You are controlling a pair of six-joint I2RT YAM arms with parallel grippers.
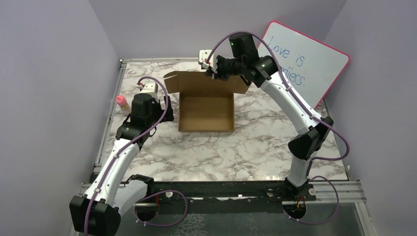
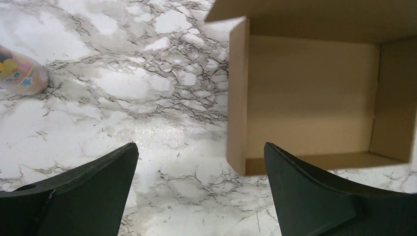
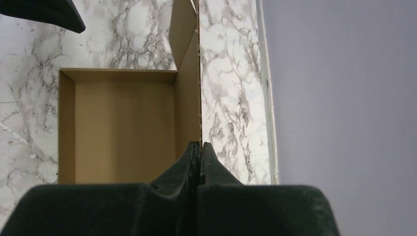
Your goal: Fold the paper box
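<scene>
The paper box [image 1: 205, 112] lies mid-table as an open brown tray with its side walls up. Its lid flap [image 1: 206, 83] stands upright along the back edge, with small wing flaps at both ends. My right gripper [image 1: 212, 73] is shut on the top edge of that lid flap. In the right wrist view the gripper [image 3: 200, 145] pinches the cardboard, seen edge-on, with the tray [image 3: 123, 128] below it. My left gripper [image 1: 168, 114] is open and empty just left of the box. In the left wrist view the gripper [image 2: 201, 157] hovers over bare marble beside the box's near left corner [image 2: 237, 98].
A small pink-capped bottle [image 1: 121, 102] lies by the left table edge and also shows in the left wrist view [image 2: 19, 73]. A pink-framed whiteboard [image 1: 305, 61] leans at the back right. Purple walls close in the left, back and right sides.
</scene>
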